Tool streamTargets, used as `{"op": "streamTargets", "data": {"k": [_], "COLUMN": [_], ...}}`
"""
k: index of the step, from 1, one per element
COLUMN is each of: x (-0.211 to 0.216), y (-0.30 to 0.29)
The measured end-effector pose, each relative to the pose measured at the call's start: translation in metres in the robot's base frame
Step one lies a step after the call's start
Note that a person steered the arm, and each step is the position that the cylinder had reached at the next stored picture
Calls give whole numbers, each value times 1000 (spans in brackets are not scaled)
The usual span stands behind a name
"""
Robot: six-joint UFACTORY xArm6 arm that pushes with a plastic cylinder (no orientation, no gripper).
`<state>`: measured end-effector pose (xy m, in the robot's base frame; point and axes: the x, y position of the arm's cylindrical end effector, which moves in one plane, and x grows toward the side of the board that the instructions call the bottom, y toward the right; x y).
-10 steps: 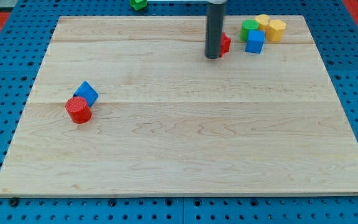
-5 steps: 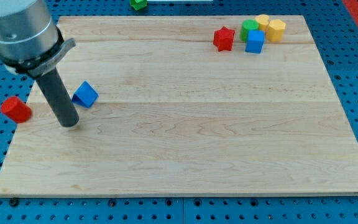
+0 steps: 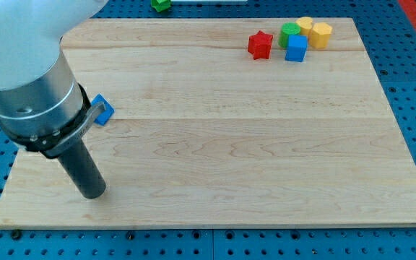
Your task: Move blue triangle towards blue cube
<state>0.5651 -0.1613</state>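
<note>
The blue triangle (image 3: 105,111) lies at the board's left, partly hidden behind my arm; only its left part is covered. The blue cube (image 3: 296,48) sits at the view's top right. My tip (image 3: 92,192) rests on the board near the bottom left corner, below the blue triangle and apart from it. The arm's large grey body covers the view's upper left.
A red star (image 3: 260,45) sits left of the blue cube. A green block (image 3: 289,32) and two yellow blocks (image 3: 321,33) cluster just above and right of the cube. Another green block (image 3: 160,4) lies off the wooden board (image 3: 251,159) at the top.
My tip has moved down the view towards the bottom left corner. The arm now covers the left part of the blue triangle. The red cylinder, pushed left earlier, is no longer visible.
</note>
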Motion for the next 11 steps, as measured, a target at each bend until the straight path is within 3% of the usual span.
{"op": "streamTargets", "data": {"k": [1,2,4,6,7,8,9,11], "x": [-63,-126,-196,-265,-238,-170,-162,-121], "y": [-49,-60,86,-25,-108,-125,-115,-9]}}
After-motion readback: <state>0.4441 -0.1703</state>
